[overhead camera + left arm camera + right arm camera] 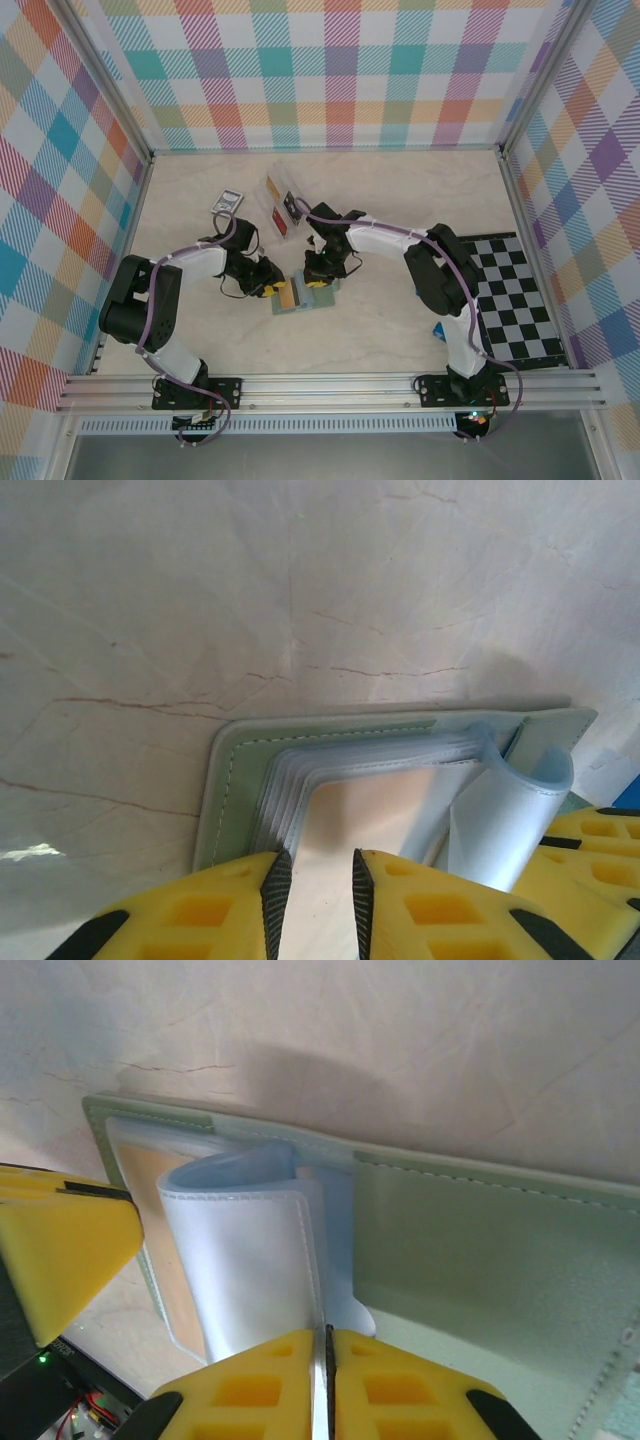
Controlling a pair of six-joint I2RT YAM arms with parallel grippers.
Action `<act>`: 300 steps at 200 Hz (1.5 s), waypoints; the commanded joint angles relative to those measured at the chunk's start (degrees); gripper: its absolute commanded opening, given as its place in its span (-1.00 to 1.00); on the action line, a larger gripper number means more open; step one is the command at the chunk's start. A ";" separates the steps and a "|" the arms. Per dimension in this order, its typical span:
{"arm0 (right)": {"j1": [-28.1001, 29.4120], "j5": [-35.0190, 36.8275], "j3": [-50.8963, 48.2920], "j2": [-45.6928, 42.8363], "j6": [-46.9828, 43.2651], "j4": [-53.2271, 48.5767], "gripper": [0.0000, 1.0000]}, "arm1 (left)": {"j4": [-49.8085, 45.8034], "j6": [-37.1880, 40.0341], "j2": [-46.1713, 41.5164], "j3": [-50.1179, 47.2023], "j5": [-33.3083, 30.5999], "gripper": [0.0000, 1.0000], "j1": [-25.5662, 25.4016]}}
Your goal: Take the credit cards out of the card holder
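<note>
The sage-green card holder (300, 298) lies open on the table between my two grippers. In the left wrist view its green cover (235, 770) and stacked pale sleeves show, with a tan credit card (380, 800) inside the top sleeve. My left gripper (315, 865) is at that card's near edge, fingers a little apart, the tan face showing between them. My right gripper (327, 1332) is shut on the edge of a pale blue-grey sleeve flap (245, 1260), curling it up off the holder (480, 1250). The tan card (175, 1280) shows under the flap.
A clear plastic tray (283, 205) with coloured cards in it stands behind the holder. A grey-edged picture card (227, 202) lies to the tray's left. A checkered mat (515, 300) covers the right side, with a small blue block (438, 330) near the right arm.
</note>
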 commanded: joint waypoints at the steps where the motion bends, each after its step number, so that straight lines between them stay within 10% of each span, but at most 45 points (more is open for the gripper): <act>1: 0.38 -1.63 0.63 0.15 -0.44 0.60 -0.79 | -3.26 1.26 1.84 -1.27 -2.51 -0.46 -0.56; 63: 0.40 16.27 -0.18 -3.88 -0.84 -7.70 -0.64 | -6.17 3.65 -1.77 1.42 -2.27 -0.37 -0.48; 121: 1.02 5.37 -2.93 -9.44 -6.06 2.10 -0.27 | -9.67 4.21 -4.94 3.15 -5.83 -0.37 0.22; 300: 2.85 -5.64 -0.33 2.70 -1.40 5.77 -0.55 | -3.32 1.30 0.57 -0.97 -0.64 -0.77 0.05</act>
